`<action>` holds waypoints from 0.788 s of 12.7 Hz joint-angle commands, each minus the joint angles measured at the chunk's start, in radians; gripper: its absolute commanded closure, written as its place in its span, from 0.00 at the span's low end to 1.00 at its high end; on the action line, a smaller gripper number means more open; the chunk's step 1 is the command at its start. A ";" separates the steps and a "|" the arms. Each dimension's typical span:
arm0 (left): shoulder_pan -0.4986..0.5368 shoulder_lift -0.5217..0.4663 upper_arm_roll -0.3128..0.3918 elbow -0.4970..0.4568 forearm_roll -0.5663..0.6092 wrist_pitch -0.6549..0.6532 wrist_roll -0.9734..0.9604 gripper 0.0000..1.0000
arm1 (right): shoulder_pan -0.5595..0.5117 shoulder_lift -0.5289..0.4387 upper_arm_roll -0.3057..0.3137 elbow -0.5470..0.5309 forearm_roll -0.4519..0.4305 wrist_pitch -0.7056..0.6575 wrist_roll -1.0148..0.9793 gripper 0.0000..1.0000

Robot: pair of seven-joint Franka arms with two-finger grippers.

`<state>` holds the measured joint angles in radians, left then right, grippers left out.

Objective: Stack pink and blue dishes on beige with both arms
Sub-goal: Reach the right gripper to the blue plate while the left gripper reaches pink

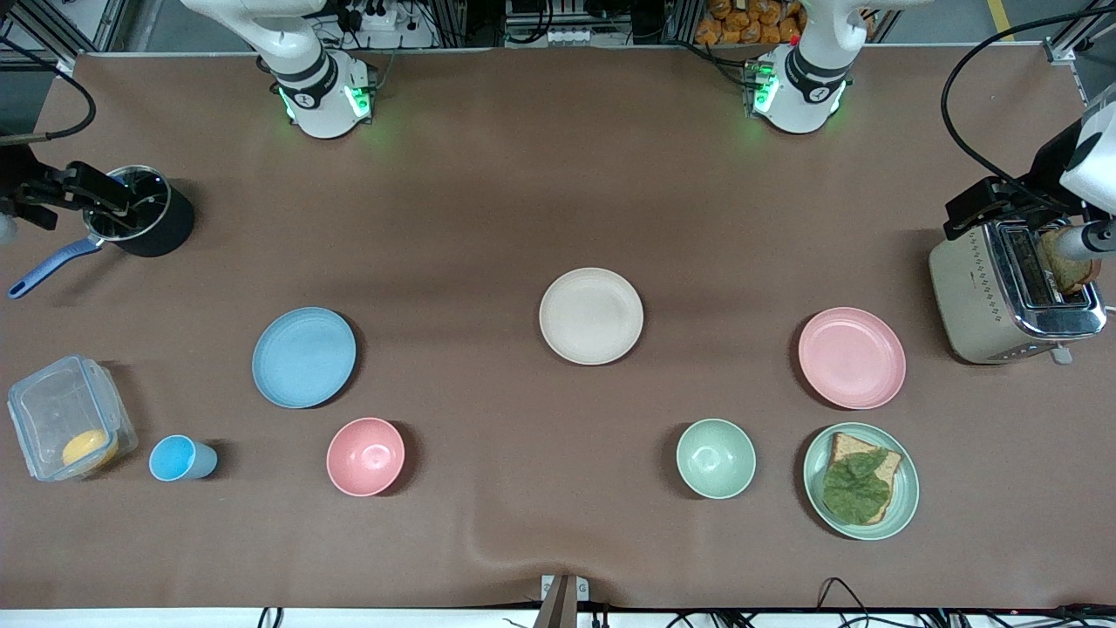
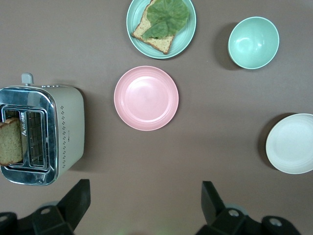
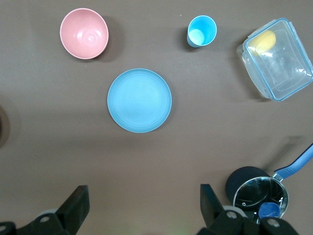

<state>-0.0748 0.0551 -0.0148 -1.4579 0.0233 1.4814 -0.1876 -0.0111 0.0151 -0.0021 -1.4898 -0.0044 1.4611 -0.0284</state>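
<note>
A brown matte cloth with a slight wrinkle at its near edge covers the desk [image 1: 488, 218]. A boxy cream toaster [image 1: 1003, 292] with a shiny chrome top stands at the left arm's end, one slice of brown bread [image 1: 1062, 262] upright in a slot. At the right arm's end sit one clear plastic box [image 1: 65, 419] with a blue-rimmed lid and something yellow inside, and one small black pot [image 1: 144, 214] with a glass lid and a blue handle.

There are four flat round matte plates. The beige plate [image 1: 591, 315] lies mid-desk. The blue plate [image 1: 303, 357] lies toward the right arm's end and the pink plate [image 1: 852, 358] toward the left arm's end; all three lie bare and well apart. The green plate [image 1: 861, 480], nearer the front camera than the pink one, carries one slice of bread topped with a crinkled lettuce leaf.

Two deep round bowls sit nearer the camera: a pink bowl [image 1: 365, 456] near the blue plate and a green bowl [image 1: 716, 458] beside the green plate. One small blue cup [image 1: 179, 459] stands between the box and the pink bowl.

The left gripper [image 2: 144, 205] hangs over bare desk near the toaster, jaws wide and holding nothing. The right gripper [image 3: 142, 208] hangs over bare desk beside the pot, jaws equally wide and empty.
</note>
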 commanded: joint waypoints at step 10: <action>0.013 0.098 0.023 -0.042 0.055 0.048 -0.015 0.00 | -0.020 0.005 0.001 -0.013 -0.011 0.005 0.001 0.00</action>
<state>-0.0604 0.1179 0.0060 -1.4782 0.0338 1.4941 -0.1933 -0.0159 0.0161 -0.0078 -1.4945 -0.0044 1.4588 -0.0284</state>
